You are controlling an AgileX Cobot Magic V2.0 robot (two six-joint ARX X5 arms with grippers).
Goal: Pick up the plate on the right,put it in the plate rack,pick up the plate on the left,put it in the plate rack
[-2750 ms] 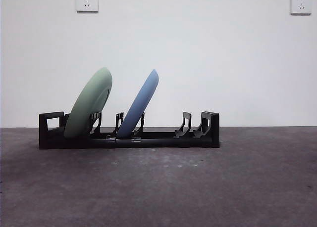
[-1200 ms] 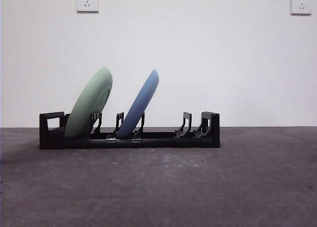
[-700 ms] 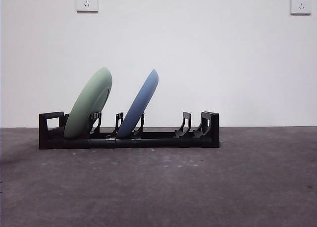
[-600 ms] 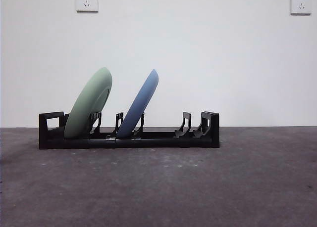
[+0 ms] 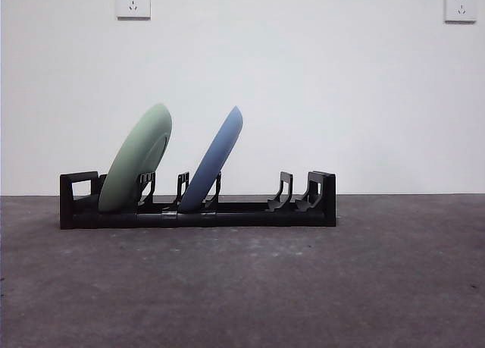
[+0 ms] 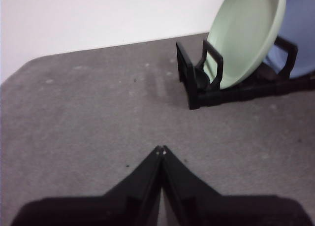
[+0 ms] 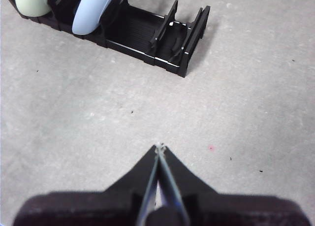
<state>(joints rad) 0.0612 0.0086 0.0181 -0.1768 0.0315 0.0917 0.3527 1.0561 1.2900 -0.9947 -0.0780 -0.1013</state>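
Note:
The black plate rack (image 5: 227, 210) stands on the grey table. A pale green plate (image 5: 138, 166) leans in a slot near its left end, and a blue plate (image 5: 217, 158) leans in a slot nearer the middle. The left wrist view shows the green plate (image 6: 246, 34) in the rack (image 6: 197, 83), with my left gripper (image 6: 161, 149) shut, empty, and well back from the rack's end. My right gripper (image 7: 159, 147) is shut and empty too, over bare table some way from the rack's other end (image 7: 189, 44), with the blue plate (image 7: 93, 12) beyond. Neither arm appears in the front view.
Two empty dividers (image 5: 284, 190) stand at the rack's right end. A white wall with two sockets (image 5: 133, 1) rises behind the table. The grey table (image 5: 303, 287) spreads in front of the rack.

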